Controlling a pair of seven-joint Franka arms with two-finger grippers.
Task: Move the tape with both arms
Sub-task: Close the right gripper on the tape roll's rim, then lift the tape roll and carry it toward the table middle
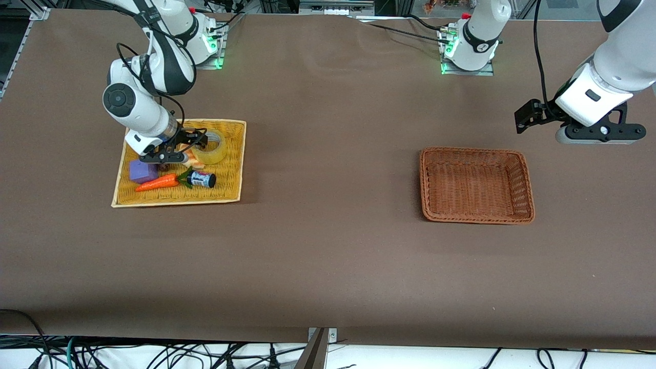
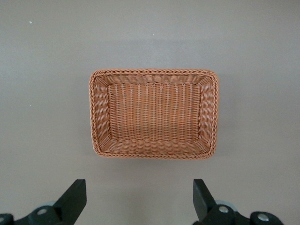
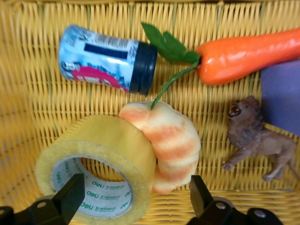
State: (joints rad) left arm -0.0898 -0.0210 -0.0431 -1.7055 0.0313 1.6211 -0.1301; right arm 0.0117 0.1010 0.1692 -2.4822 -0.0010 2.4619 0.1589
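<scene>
Tape (image 3: 101, 164) looked light and rigid, a stiff ring on a hard core, with a smooth outer wrap that could slip under the pads; best hold in my judgement was one finger through the core and one on the outer wall, or a pinch across the band, keeping clear of the croissant toy (image 3: 166, 143) touching it. It was a translucent yellowish roll with a pale core printed in green, lying tilted in the yellow tray (image 1: 230, 189) toward the right arm's end of the table. In the right wrist view the croissant toy sat at its 3 o'clock and a small bottle (image 3: 108, 58) at 12 o'clock, with a carrot toy (image 3: 248, 54), lion figure (image 3: 258, 140) and purple block (image 3: 283, 96) further round the tray. Right gripper (image 1: 190, 146) hung low over the tray just beside the roll, jaws spread wide, holding nothing. Left gripper (image 2: 140, 199) waited up over the bare table beside the empty brown basket (image 1: 524, 169), jaws also spread, nothing between them.
</scene>
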